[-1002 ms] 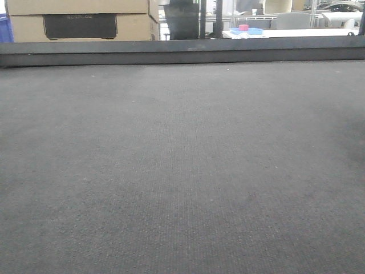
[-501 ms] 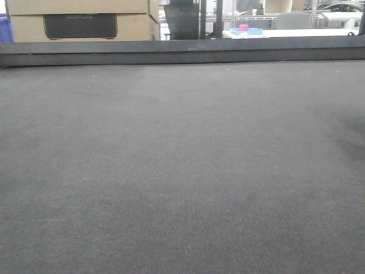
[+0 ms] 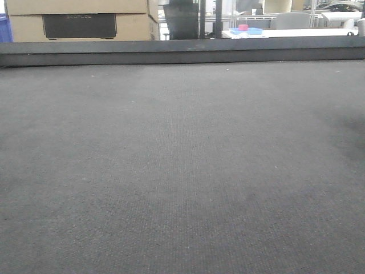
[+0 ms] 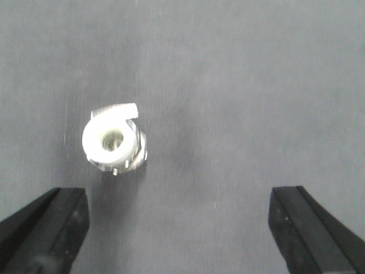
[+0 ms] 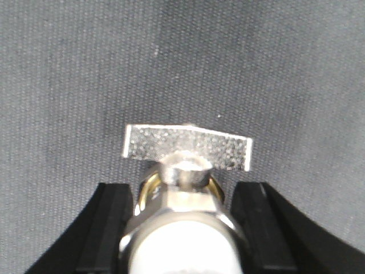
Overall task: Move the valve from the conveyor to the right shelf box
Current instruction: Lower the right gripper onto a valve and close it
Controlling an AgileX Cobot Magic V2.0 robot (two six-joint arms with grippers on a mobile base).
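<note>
Clamping valve [image 5: 188, 149] w/ R hand [image 5: 183, 191], both sides, conveyor [image 5: 171, 63] beneath

white-capped valve [image 4: 114, 140] on dk grey conveyor [image 3: 182, 171], T-handle valve [image 5: 183, 200] over it

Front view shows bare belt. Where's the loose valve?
Left wrist view: the loose valve lies on the conveyor ahead of the open left gripper, toward picture-left; a second valve sits in the right gripper.

Two: valve [image 4: 113, 141], valve [image 5: 182, 222]. One conveyor [image 3: 182, 171]. Two cardboard boxes [image 3: 137, 27].
</note>
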